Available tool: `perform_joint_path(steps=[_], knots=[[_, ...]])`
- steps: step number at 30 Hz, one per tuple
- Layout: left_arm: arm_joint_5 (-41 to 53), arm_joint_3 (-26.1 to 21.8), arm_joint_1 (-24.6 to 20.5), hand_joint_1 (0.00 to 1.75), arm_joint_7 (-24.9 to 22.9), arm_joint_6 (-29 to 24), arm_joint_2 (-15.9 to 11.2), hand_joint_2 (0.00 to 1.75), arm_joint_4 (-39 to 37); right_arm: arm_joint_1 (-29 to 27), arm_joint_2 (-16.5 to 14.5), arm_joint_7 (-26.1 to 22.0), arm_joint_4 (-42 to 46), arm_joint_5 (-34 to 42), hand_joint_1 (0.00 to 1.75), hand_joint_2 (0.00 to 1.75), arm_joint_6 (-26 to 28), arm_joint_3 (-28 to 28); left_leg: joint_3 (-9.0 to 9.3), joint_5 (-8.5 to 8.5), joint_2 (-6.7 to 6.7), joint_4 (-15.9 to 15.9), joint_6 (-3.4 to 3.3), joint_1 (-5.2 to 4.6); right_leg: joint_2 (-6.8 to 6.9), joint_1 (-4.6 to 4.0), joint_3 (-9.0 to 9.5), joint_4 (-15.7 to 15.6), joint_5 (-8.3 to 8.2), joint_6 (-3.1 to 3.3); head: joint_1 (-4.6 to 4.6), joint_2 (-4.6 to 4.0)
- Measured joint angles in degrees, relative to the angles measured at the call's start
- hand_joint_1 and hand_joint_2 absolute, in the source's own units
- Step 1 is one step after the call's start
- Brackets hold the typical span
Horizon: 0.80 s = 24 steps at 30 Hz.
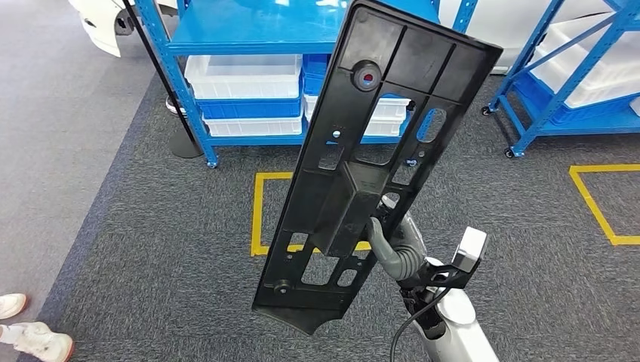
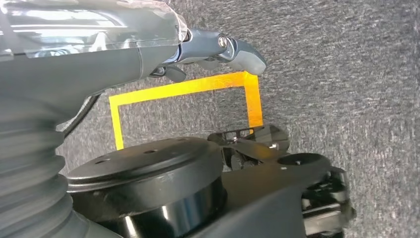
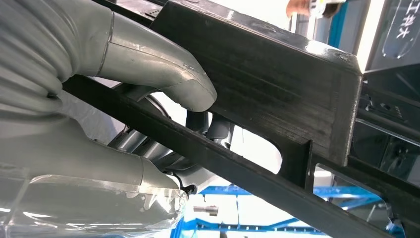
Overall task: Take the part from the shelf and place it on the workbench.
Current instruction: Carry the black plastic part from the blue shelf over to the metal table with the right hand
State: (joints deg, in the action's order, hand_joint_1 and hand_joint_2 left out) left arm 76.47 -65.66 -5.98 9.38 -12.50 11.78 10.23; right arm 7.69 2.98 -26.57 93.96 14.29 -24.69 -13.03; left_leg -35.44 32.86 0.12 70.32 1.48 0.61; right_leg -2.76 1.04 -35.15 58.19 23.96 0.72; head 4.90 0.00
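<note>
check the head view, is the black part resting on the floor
No, the right hand grips the black part and holds it up, tilted, well above the grey carpet.

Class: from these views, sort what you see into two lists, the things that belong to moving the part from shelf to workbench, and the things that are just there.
Belongs to the job:
- black plastic part, held upright
- right hand, gripping the part's edge beside the raised block
- blue shelf

Just there:
- white bins on the shelf
- yellow floor tape
- a person's shoes
- left hand, holding nothing
</note>
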Motion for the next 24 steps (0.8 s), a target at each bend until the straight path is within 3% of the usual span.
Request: perform_joint_path(steps=[2, 4, 6, 8, 9, 11, 13, 14, 15, 16, 18, 20, 22, 24], knots=[[-0.1, 0.0, 0.0, 0.00, 0.0, 0.0, 0.0, 1.75, 0.0, 0.1, 0.0, 0.1, 0.0, -0.1, 1.75, 1.75, 0.1, 0.0, 3.94, -3.25, -2.54, -8.2, -0.14, 0.42, -1.27, -0.01, -0.40, 0.5, -0.14, -0.48, 0.00, 0.00], [-0.2, 0.0, 0.0, 0.00, 0.0, 0.0, 0.0, 1.75, 0.0, 0.2, 0.0, 0.1, 0.0, -0.4, 1.75, 1.75, 0.4, 0.1, 5.44, -4.13, -4.54, -12.0, -0.46, 0.55, -2.46, -0.06, -1.07, 0.8, -0.52, -1.32, -0.01, 0.00], [-0.2, 0.0, 0.0, 0.00, 0.0, 0.0, 0.0, 1.75, 0.0, 0.1, 0.1, 0.2, 0.0, -0.7, 1.75, 1.75, 0.8, 0.3, 5.27, -4.47, -3.80, -12.1, -1.13, 0.44, -3.67, 0.08, -1.55, 0.5, -1.19, -2.31, -0.02, 0.00], [0.1, 0.0, 0.0, 0.00, -0.1, 0.1, 0.1, 1.75, 0.0, -0.2, 0.2, 0.1, 0.0, -1.1, 1.75, 1.75, 1.2, 0.8, 5.17, -5.17, -2.41, -12.5, -1.99, 0.58, -2.71, 0.10, -2.37, 1.6, -0.42, -2.92, -0.03, 0.00], [0.3, 0.0, 0.0, 0.00, -0.2, 0.1, 0.2, 1.75, 0.0, -0.3, 0.3, 0.0, 0.0, -1.3, 1.75, 1.75, 1.3, 1.1, 5.02, -5.49, -1.63, -12.7, -2.36, 0.67, -1.38, 0.03, -3.40, 3.8, 1.05, -3.11, -0.04, 0.00], [0.5, 0.0, 0.2, 0.00, -0.5, 0.1, 0.3, 1.75, 0.0, -0.7, 0.3, 0.0, 0.2, -2.0, 1.75, 1.75, 1.8, 1.4, 4.62, -5.75, -0.07, -12.8, -2.73, 0.38, 1.53, -0.09, -6.59, 11.2, 5.35, -3.42, -0.05, 0.00], [0.7, 0.0, 0.4, 0.00, -0.9, 0.1, 0.2, 1.75, 0.0, -1.5, 0.3, -0.2, 0.4, -2.8, 1.75, 1.75, 2.2, 1.6, 4.31, -5.80, 1.47, -12.7, -2.81, 0.11, 2.40, -0.07, -8.49, 16.7, 7.50, -3.60, -0.05, 0.00], [0.7, 0.0, 0.5, 0.00, -1.0, 0.1, 0.2, 1.75, 0.0, -1.9, 0.3, -0.2, 0.5, -3.1, 1.75, 1.75, 2.3, 1.8, 4.24, -5.81, 2.19, -12.7, -2.82, 0.02, 2.57, -0.07, -7.85, 16.4, 7.05, -3.55, -0.05, 0.00], [0.8, 0.1, 0.5, 0.00, -1.0, 0.2, 0.2, 1.75, 0.0, -2.2, 0.3, -0.3, 0.7, -3.2, 1.75, 1.75, 2.4, 2.0, 4.23, -5.80, 2.86, -12.7, -2.80, -0.05, 2.85, -0.11, -6.05, 13.9, 5.74, -3.41, -0.05, 0.00], [0.8, 0.2, 0.4, 0.00, -1.1, 0.2, 0.2, 1.75, 0.0, -2.4, 0.4, -0.3, 0.9, -3.3, 1.75, 1.75, 2.4, 2.2, 4.26, -5.77, 3.47, -12.7, -2.76, -0.13, 3.51, -0.20, -3.46, 9.9, 4.06, -3.14, -0.05, 0.00], [0.9, 0.3, 0.3, 0.00, -1.1, 0.2, 0.3, 1.75, 0.0, -2.5, 0.4, -0.4, 1.5, -3.4, 1.75, 1.75, 2.5, 2.5, 4.25, -5.65, 4.54, -12.5, -2.46, -0.51, 5.50, -0.81, 0.70, 2.6, 2.27, -2.27, -0.05, 0.00], [0.9, 0.4, 0.3, 0.00, -1.3, 0.2, 0.3, 1.75, 0.0, -2.6, 0.4, -0.6, 2.0, -3.6, 1.75, 1.75, 2.7, 2.7, 4.23, -5.57, 5.55, -12.5, -1.99, -0.80, 6.10, -1.36, 1.56, 0.3, 2.31, -1.41, -0.05, 0.00], [0.9, 0.4, 0.2, 0.00, -1.5, 0.1, 0.3, 1.75, 0.0, -3.0, 0.4, -0.9, 2.4, -3.9, 1.75, 1.75, 2.9, 3.0, 4.35, -5.41, 6.25, -12.5, -1.38, -0.81, 4.91, -1.21, 1.38, 0.1, 1.99, -0.69, -0.04, 0.00], [1.0, 0.5, 0.1, 0.00, -1.7, -0.1, 0.2, 1.75, 0.0, -3.3, 0.4, -1.2, 2.9, -4.4, 1.75, 1.75, 3.0, 3.2, 3.65, -3.67, 4.39, -10.5, -0.73, -0.68, 3.82, -0.81, 1.48, -0.5, 1.58, 0.00, -0.04, 0.00]])
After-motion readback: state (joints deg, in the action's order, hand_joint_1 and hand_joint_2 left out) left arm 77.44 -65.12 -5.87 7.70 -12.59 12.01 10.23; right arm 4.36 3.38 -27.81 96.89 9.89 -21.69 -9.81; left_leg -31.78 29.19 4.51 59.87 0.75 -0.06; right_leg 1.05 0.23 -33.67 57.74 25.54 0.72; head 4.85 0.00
